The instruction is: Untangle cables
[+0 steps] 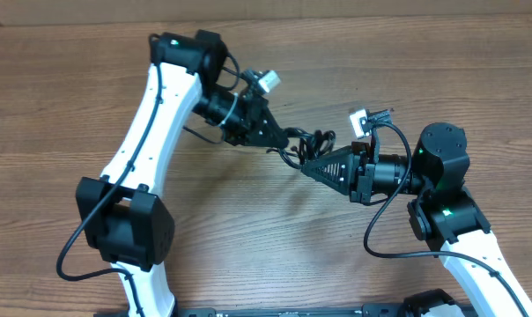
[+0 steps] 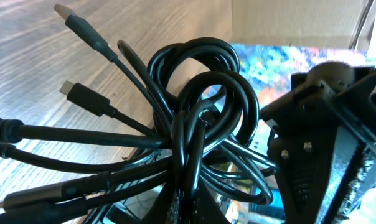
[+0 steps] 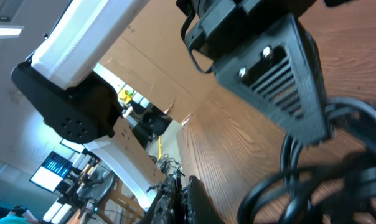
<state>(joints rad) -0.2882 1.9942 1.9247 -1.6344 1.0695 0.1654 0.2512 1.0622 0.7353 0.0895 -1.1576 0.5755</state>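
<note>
Both arms are in over the middle of the table [image 1: 248, 255], tips almost nose to nose. My left gripper [image 1: 282, 143] is clenched tight on the cables [image 1: 308, 141] — from its wrist view the black cords all funnel down into my fingers at the bottom edge, then fan out. The bundle hangs between my two grippers, up off the wood.

It's a proper knot: several glossy loops wound through each other right in front of my left wrist, with a few strands running off to the left. Two free ends stick out up and left. One is a flat black plug [image 2: 82, 98]. Above it is a metal-tipped plug [image 2: 65, 11] on a longer stalk. Both are clear of the loops, pointing away over the table.

My right gripper [image 1: 312, 167] is squeezed shut as well, its pointed end right against the lower right side of the bundle. From the left wrist it fills the right of the view, just beside the loops. Whether it has a strand pinched — I cannot tell. Its own wrist view shows the cords only as blurred black arcs in the lower right corner, with my left gripper's slotted face just above them. A cardboard wall [image 2: 287, 18] stands beyond the table.
</note>
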